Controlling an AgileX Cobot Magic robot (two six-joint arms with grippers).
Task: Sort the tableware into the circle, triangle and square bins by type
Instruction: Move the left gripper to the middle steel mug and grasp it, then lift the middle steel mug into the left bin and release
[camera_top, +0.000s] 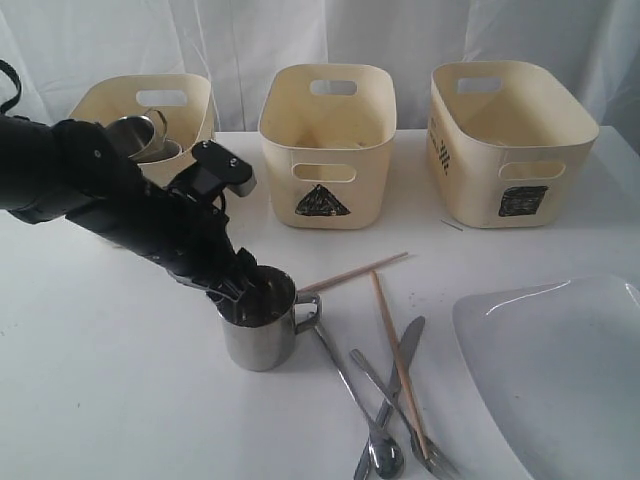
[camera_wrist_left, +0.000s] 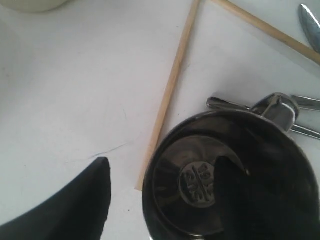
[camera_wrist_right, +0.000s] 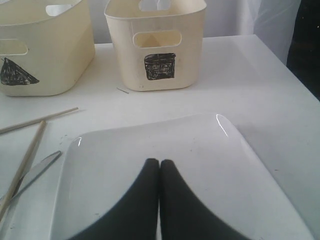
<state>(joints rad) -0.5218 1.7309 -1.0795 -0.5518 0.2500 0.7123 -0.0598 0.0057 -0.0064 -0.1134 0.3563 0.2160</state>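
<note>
A steel mug (camera_top: 258, 340) stands upright on the white table, handle toward the cutlery. My left gripper (camera_top: 245, 290) is open astride its rim: one finger is inside the mug (camera_wrist_left: 195, 185), the other finger (camera_wrist_left: 95, 200) outside, with a wide gap. A second steel mug (camera_top: 138, 135) lies in the leftmost bin (camera_top: 190, 110), whose mark my arm hides. The triangle bin (camera_top: 325, 130) and square bin (camera_top: 510, 140) stand beside it. My right gripper (camera_wrist_right: 159, 162) is shut and empty over the large white plate (camera_wrist_right: 200, 150). Both bowls are out of view.
Two wooden chopsticks (camera_top: 352, 272) cross beside the mug. A spoon (camera_top: 385, 455), a fork (camera_top: 432, 458) and a knife (camera_top: 405, 345) lie between mug and plate (camera_top: 560, 370). A white curtain hangs behind the bins.
</note>
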